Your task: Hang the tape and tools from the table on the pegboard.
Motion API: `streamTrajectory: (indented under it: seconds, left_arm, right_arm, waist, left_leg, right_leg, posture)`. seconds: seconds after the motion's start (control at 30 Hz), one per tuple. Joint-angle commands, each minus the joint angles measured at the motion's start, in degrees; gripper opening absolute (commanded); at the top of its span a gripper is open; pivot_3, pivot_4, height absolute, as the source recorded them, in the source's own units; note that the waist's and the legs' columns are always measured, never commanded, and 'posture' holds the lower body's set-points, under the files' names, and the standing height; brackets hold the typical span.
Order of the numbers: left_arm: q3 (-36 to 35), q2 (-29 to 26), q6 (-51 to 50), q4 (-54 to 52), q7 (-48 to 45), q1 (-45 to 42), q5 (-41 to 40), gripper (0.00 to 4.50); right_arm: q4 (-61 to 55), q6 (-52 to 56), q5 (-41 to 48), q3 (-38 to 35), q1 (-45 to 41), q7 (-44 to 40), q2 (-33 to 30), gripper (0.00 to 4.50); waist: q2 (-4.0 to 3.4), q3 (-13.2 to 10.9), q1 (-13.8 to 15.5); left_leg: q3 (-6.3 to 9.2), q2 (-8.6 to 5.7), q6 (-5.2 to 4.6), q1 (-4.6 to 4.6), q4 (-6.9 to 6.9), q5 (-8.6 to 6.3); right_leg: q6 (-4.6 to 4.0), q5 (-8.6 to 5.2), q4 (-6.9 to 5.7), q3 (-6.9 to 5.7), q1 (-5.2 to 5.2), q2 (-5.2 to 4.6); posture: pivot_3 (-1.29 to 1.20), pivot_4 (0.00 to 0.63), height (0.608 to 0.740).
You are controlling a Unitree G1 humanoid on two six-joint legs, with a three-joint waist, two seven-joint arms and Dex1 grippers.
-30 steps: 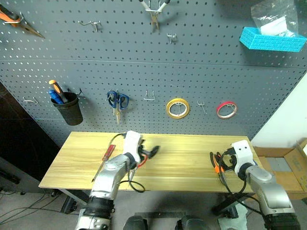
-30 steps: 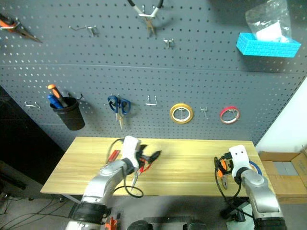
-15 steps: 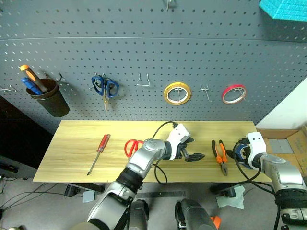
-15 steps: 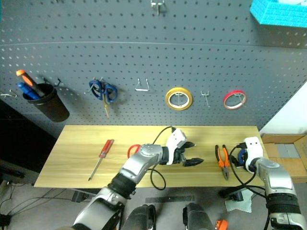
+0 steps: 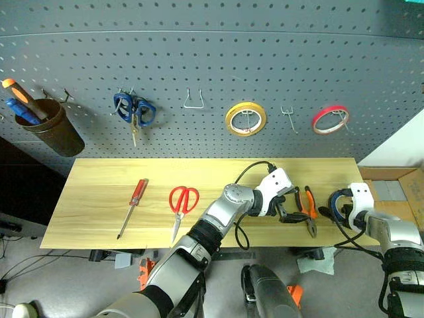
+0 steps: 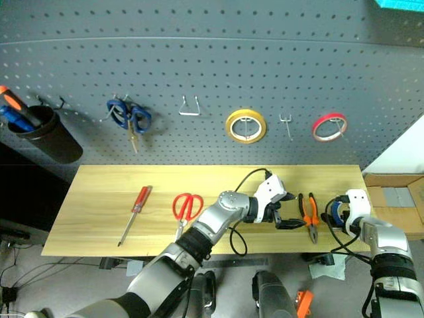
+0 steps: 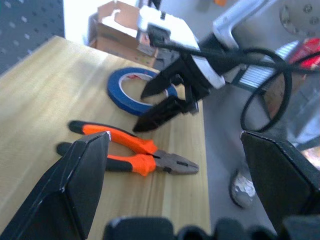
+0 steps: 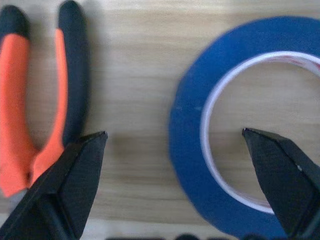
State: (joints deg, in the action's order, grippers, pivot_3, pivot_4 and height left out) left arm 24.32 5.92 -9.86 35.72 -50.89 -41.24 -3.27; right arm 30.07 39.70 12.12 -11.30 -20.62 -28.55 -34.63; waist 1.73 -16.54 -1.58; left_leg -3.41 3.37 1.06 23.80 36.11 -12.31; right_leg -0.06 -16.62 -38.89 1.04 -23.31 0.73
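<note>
Orange-handled pliers (image 5: 307, 205) now lie beside the left end effector (image 5: 290, 211), which was previously farther left.

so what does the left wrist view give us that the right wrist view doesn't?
Left wrist only: the right gripper, jaws open, tips low over the blue tape; the pliers' steel nose; a cardboard box past the table end; a corner of the pegboard.
Right wrist only: a close look down at the tape's white inner rim, with one finger over its hole and the other outside the ring.
Both: the blue tape flat on the wood, the orange-and-black pliers lying beside it, apart from it.
</note>
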Motion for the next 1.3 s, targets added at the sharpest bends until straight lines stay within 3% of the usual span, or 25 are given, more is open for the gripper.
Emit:
streamTrajectory:
  seconds: [0.03, 0.1, 0.2, 0.57, 0.73, 0.9, 1.1, 1.3]
  left_arm:
    - [1.03, 0.60, 1.27, -1.61, -1.65, 0.58, 0.74, 4.46]
    - [1.18, 0.60, 1.26, -1.96, -1.93, 1.01, 0.98, 4.46]
    - [1.27, 0.69, 0.97, -2.50, -2.18, 1.36, 1.21, 4.50]
    - [0.55, 0.87, 1.18, -1.79, -2.21, 0.90, 1.58, 4.50]
    - [0.22, 1.30, 1.46, -1.17, -2.08, 0.55, 1.79, 4.50]
    - [-2.62, 0.70, 2.29, -4.68, 0.42, 1.77, 0.31, 4.50]
    - [-6.79, -3.76, -14.02, -26.03, 1.09, 10.62, -6.91, 4.50]
    - [-11.01, -10.28, -25.84, -42.69, 3.53, 17.25, -12.76, 4.50]
  right_arm:
    - [3.06, 2.11, 0.70, -1.08, 0.30, -0.06, 0.26, 4.50]
    - [4.37, 2.49, 1.00, -1.42, -0.23, -0.19, 0.51, 4.50]
    - [6.18, 2.80, 1.14, -1.48, -0.96, -0.86, 0.51, 3.99]
    - [8.17, 1.70, 0.39, -0.91, -2.15, -2.34, 0.39, 0.43]
    - [7.29, -0.65, -0.80, -0.09, -1.43, -2.06, 0.37, 0.39]
    - [-8.54, -6.82, -4.67, 3.72, 7.61, -0.98, -0.97, 0.39]
    - [-42.08, -14.86, -12.86, 7.44, 25.13, 4.66, -1.39, 0.39]
    - [-54.57, -23.63, -25.29, 12.77, 34.40, 11.91, -1.01, 0.39]
  waist:
    - [0.07, -0.08, -0.02]
    - [0.19, -0.15, -0.01]
    - [0.34, -0.25, 0.00]
    - [0.73, -0.65, -0.08]
    - [0.75, -0.67, -0.11]
    - [0.62, -0.62, -0.04]
    - [-0.28, -0.14, -0.50]
    - [-0.66, 1.08, -0.61]
  left_leg:
    - [0.00, 0.01, 0.00, 0.00, 0.01, 0.00]
    - [0.00, 0.00, 0.01, -0.01, 0.01, 0.00]
    - [0.01, 0.01, 0.01, -0.01, 0.02, 0.00]
    - [0.02, 0.11, 0.02, -0.02, 0.00, 0.01]
    - [0.01, 0.11, 0.02, -0.01, 0.00, 0.00]
    - [0.04, 0.10, 0.03, 0.02, -0.05, 0.01]
    - [-0.01, 0.08, 0.41, 0.38, -0.11, 0.05]
    - [0.10, 0.10, 0.91, 0.53, -0.04, 0.22]
  right_leg:
    - [0.01, 0.01, 0.00, 0.00, 0.00, 0.00]
    - [0.04, 0.02, 0.00, 0.00, 0.01, 0.00]
    - [0.07, 0.04, 0.02, 0.00, 0.02, -0.03]
    - [0.08, 0.04, 0.04, -0.02, 0.02, -0.03]
    - [0.09, 0.05, 0.08, -0.01, 0.02, -0.04]
    - [0.11, 0.05, 0.12, -0.04, -0.01, -0.04]
    - [0.39, -0.12, 0.07, 0.00, -0.42, -0.11]
    - [0.49, -0.17, -0.16, -0.07, -0.68, -0.03]
  posture:
    - [0.00, 0.362, 0.740]
    - [0.00, 0.364, 0.740]
    - [0.00, 0.363, 0.740]
    - [0.00, 0.358, 0.740]
    - [0.00, 0.347, 0.740]
    - [-0.01, 0.313, 0.740]
    - [-0.06, 0.241, 0.740]
    - [-0.08, 0.174, 0.740]
